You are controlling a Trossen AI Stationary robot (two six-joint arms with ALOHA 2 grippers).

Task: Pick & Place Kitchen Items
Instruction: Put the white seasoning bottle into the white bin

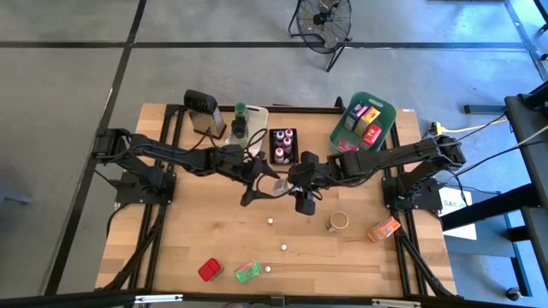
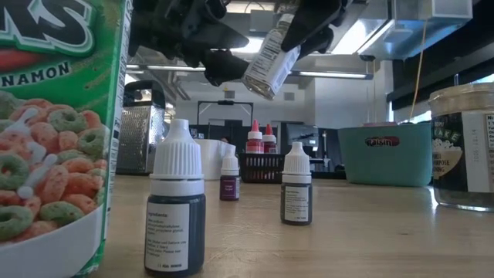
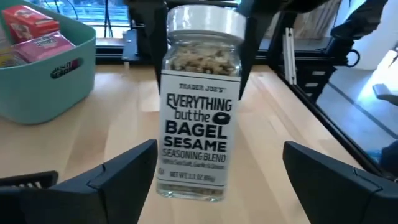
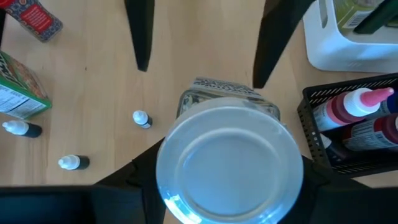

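A clear seasoning jar (image 3: 196, 118) labelled "Everything but the Bagel", with a white cap, hangs in the air above the table's middle (image 1: 279, 183). My right gripper (image 1: 295, 181) is shut on it. My left gripper (image 3: 219, 149) is open, with its fingers standing on either side of the jar's lower body without touching it. Three small white-capped dropper bottles (image 1: 270, 221) stand on the table nearer the front. A red packet (image 1: 209, 269), a green cereal packet (image 1: 247, 272), an orange packet (image 1: 384, 229) and a lidded jar (image 1: 338, 222) rest on the wood. My right gripper (image 4: 227, 180) holds the seasoning jar by its cap (image 3: 205, 22), pinched between the two fingers (image 3: 250, 43). The fingers come from above, pointing down. The jar is lifted clear and hangs tilted below them (image 2: 270, 58), bottom end toward the table.
A teal bin (image 1: 377, 107) with packets stands at the far right. A black basket (image 1: 284, 145) of bottles, a white bin (image 1: 257, 115) with green-lidded jars and a grater (image 1: 204, 111) line the far side. Bare wood lies left of the middle.
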